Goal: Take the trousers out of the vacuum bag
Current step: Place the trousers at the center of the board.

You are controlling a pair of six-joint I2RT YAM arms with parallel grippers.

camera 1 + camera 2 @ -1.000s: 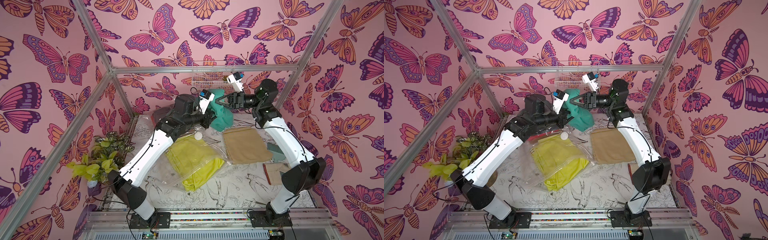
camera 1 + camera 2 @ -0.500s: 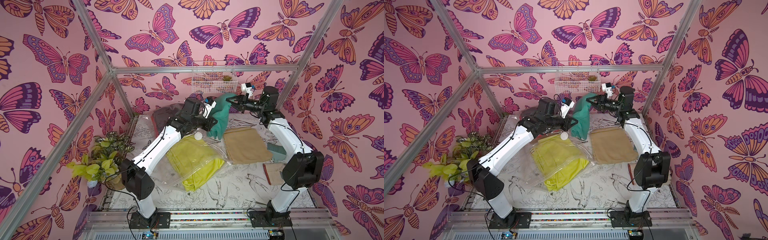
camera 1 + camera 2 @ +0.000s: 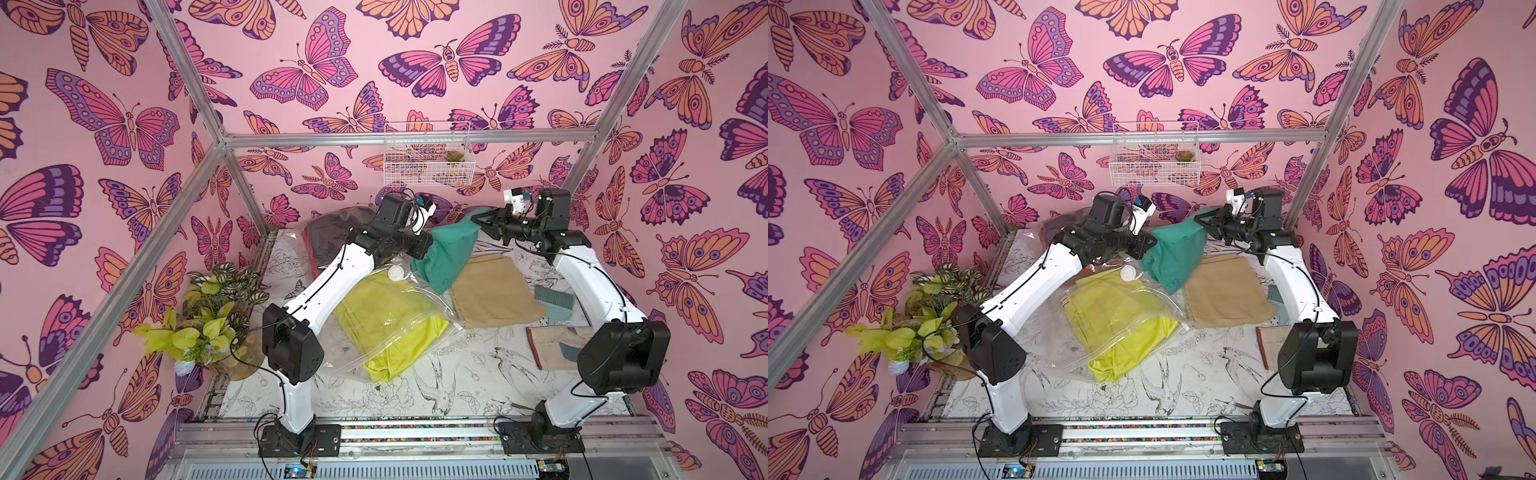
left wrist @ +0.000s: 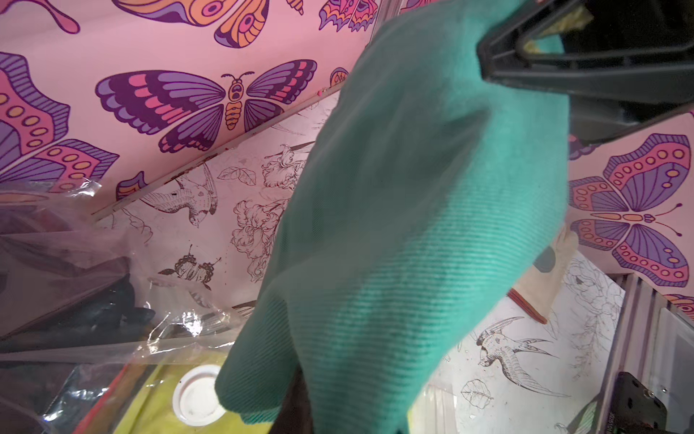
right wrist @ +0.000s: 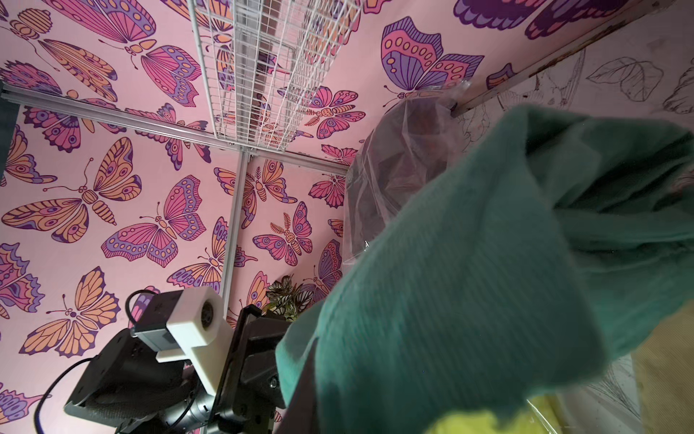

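Both arms hold the teal green trousers (image 3: 446,257), a soft twill pair, aloft at the far side of the bird-printed table (image 3: 457,386). The left gripper (image 3: 428,246) pinches one end and the right gripper (image 3: 478,219) pinches the opposite, higher corner. The garment's long axis therefore runs from arm to arm, and its slack middle hangs between the jaws, clear of the bag and just beside the round white valve cap (image 3: 395,273). Below lies the large crinkly transparent vacuum bag (image 3: 340,363), with the yellow trousers (image 3: 374,316) inside. A folded tan pair (image 3: 494,291) lies flat outside it, on the right arm's side, the likelier place to set down. Clear plastic at the far edge wraps dark and red cloth (image 3: 336,232); whether it is the same bag cannot be told.
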